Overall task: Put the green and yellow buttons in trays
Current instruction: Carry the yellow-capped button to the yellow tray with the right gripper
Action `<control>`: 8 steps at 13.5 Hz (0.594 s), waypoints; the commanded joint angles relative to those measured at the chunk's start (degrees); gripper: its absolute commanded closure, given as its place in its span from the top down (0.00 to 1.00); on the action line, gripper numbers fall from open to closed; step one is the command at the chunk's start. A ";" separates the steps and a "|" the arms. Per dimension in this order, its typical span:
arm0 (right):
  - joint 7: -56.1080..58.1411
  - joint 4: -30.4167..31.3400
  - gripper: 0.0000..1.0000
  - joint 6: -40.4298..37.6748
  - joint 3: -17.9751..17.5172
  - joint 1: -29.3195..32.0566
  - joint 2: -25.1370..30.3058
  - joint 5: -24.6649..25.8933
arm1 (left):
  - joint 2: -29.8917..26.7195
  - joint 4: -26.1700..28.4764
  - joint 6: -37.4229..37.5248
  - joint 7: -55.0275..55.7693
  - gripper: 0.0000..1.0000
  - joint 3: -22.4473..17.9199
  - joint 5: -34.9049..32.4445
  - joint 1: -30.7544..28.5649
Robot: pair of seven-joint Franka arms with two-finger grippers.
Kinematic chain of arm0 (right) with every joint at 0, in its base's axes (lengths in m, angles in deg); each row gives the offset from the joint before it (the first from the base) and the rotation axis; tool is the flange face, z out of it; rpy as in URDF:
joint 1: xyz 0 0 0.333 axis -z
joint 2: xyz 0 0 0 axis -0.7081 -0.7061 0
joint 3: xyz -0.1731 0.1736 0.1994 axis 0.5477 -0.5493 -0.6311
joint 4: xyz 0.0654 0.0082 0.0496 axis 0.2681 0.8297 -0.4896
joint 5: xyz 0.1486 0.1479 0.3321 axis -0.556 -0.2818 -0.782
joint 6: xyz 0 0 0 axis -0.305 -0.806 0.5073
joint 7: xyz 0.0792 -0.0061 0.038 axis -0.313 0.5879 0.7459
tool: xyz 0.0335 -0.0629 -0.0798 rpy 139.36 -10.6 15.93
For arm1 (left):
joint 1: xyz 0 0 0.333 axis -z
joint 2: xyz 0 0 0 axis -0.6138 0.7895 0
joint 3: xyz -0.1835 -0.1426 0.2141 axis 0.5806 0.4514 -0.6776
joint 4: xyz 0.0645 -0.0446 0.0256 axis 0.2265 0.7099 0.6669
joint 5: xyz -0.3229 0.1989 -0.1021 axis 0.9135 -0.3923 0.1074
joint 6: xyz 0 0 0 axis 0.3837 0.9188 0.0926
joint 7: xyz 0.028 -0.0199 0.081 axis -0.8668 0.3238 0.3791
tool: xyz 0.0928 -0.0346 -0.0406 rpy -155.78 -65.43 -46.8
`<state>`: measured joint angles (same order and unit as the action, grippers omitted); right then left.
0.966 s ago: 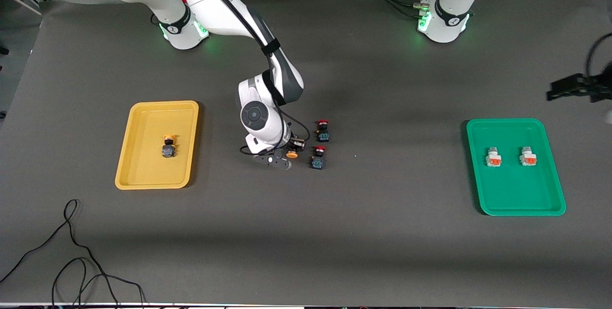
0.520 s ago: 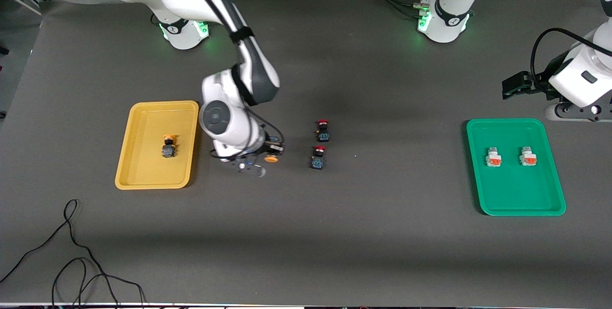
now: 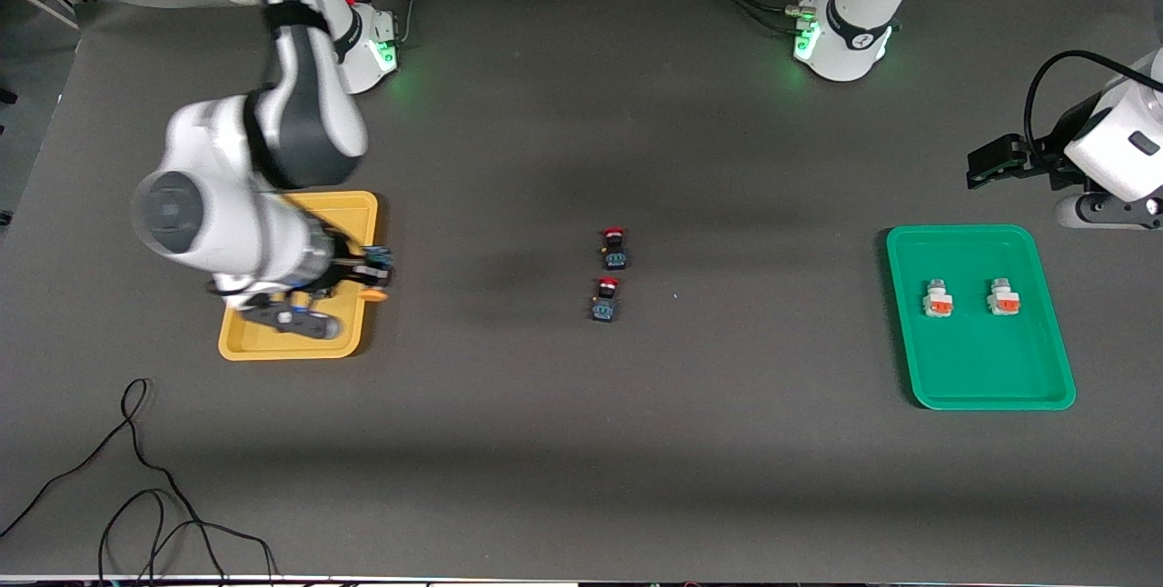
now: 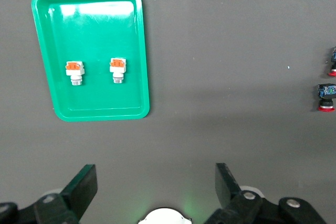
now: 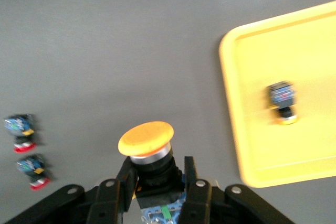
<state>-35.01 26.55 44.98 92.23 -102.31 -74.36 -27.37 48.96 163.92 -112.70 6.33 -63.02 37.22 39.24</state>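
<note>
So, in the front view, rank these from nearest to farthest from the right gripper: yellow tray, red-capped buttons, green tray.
1. Yellow tray: right under the right gripper, at the right arm's end.
2. Red-capped buttons: mid-table.
3. Green tray: at the left arm's end, near the waiting left gripper.

The dark grey counter (image 3: 727, 442) carries a yellow tray (image 3: 359, 210), a green tray (image 3: 981, 383), and two red-capped buttons (image 3: 609, 273) between the trays.
</note>
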 commanded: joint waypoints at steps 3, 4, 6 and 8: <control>24.05 7.86 0.00 0.82 9.91 -0.08 0.55 0.57 | -1.00 0.41 -0.86 -1.19 1.00 -1.53 -0.16 2.31; 27.40 10.75 0.00 3.36 10.88 -0.08 0.55 0.66 | -1.00 0.49 -0.94 -1.19 1.00 -1.79 -0.51 2.67; 33.64 16.82 0.00 10.38 11.94 -0.08 0.73 0.57 | -0.82 0.76 -1.65 -1.19 1.00 -1.79 -0.78 2.41; 39.18 21.92 0.00 18.03 12.03 1.57 0.47 0.13 | -0.91 0.93 -1.56 -1.27 1.00 -1.70 -1.13 1.97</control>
<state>-1.11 44.02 57.38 103.70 -101.24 -74.44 -27.32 48.94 163.96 -113.56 5.83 -63.72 36.85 40.42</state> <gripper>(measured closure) 0.595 0.000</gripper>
